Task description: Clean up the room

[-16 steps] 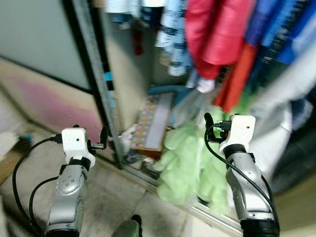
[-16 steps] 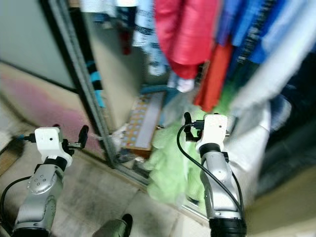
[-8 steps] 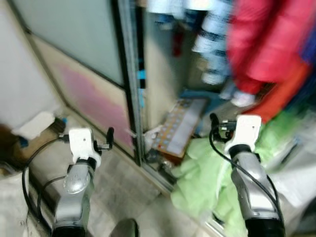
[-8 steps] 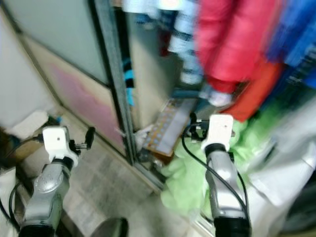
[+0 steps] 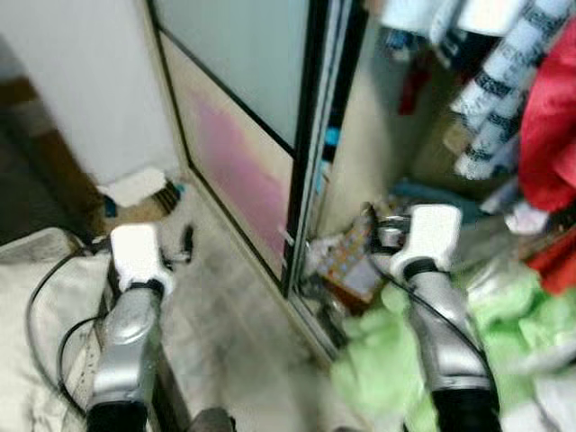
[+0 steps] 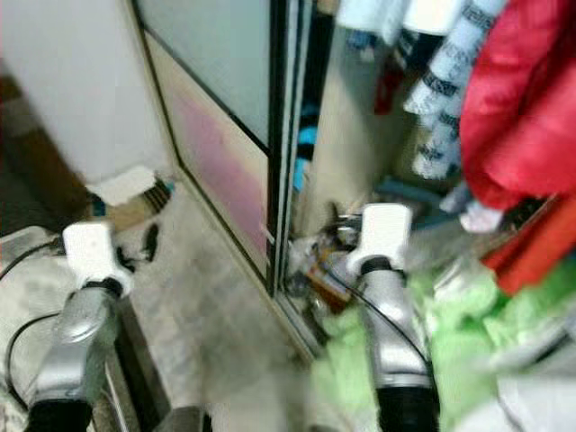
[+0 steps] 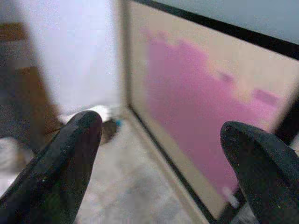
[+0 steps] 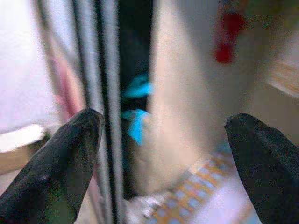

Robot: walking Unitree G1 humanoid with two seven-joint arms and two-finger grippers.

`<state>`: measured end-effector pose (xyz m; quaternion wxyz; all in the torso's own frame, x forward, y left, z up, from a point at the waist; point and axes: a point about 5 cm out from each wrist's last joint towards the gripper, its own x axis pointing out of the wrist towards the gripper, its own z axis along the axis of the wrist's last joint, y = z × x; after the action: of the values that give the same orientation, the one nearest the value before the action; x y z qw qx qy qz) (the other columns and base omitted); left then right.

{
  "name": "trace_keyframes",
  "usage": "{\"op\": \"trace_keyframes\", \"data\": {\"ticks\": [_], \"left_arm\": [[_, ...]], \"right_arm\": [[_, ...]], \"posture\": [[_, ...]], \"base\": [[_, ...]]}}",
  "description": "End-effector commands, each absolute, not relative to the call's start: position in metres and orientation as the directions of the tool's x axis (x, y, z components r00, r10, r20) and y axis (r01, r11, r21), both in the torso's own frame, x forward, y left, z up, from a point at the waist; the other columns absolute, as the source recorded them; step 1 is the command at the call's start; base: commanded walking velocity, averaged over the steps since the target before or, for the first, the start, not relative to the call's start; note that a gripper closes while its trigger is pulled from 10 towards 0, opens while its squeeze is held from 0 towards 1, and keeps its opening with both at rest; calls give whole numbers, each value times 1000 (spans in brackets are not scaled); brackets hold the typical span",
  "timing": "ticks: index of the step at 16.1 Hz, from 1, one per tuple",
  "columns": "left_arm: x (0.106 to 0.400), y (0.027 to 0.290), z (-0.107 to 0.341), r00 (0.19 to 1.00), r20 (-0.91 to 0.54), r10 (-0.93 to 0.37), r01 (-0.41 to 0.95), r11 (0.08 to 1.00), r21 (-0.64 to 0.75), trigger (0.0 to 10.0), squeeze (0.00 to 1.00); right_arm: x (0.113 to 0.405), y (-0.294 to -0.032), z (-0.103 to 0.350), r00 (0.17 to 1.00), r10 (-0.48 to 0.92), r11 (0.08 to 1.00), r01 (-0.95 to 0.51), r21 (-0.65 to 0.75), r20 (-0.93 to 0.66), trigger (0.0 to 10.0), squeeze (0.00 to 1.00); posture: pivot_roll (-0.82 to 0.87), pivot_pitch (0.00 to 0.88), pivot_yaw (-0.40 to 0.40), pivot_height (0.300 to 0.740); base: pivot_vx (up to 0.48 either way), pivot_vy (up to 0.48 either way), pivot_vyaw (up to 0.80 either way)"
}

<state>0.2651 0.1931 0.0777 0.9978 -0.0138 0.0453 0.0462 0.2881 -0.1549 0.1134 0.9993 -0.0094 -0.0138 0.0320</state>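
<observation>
1. A blurred wardrobe corner: a sliding door point(image 5: 243, 135) with a frosted upper pane and a pink-stained lower panel stands beside the open closet, above a pale tiled floor point(image 5: 234, 306).
2. Inside the closet, a heap of green cloth point(image 5: 396, 360) lies on the floor at the threshold, with a patterned box point(image 5: 355, 265) just behind it and a red garment point(image 6: 522, 108) hanging above.
3. The right hand point(image 8: 163, 154) is raised before the closet opening, its fingers spread wide and holding nothing.
4. The left hand point(image 7: 163, 158) faces the pink panel, fingers likewise wide apart and empty.
5. A white pad point(image 5: 135, 186) lies by the wall.
</observation>
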Motion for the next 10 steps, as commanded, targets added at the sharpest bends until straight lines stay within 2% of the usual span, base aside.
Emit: {"op": "trace_keyframes", "data": {"ticks": [1, 3, 10], "left_arm": [[265, 187, 80, 993, -77, 92, -95, 995, -39, 10000, 0], [262, 190, 79, 989, -67, 130, -133, 990, -38, 10000, 0], [269, 188, 84, 993, -61, 101, -103, 994, -32, 10000, 0]], "right_arm": [[289, -161, 111, 998, 65, 997, -65, -30, 15, 10000, 0], [296, -154, 111, 994, 106, 993, -106, -44, 15, 10000, 0], [298, -151, 110, 995, 100, 994, -98, -47, 27, 10000, 0]], "posture": [[49, 0, -80, 740], [72, 0, -104, 740], [49, 0, -60, 740]], "base": [[0, 0, 0], [0, 0, 0], [0, 0, 800]]}}
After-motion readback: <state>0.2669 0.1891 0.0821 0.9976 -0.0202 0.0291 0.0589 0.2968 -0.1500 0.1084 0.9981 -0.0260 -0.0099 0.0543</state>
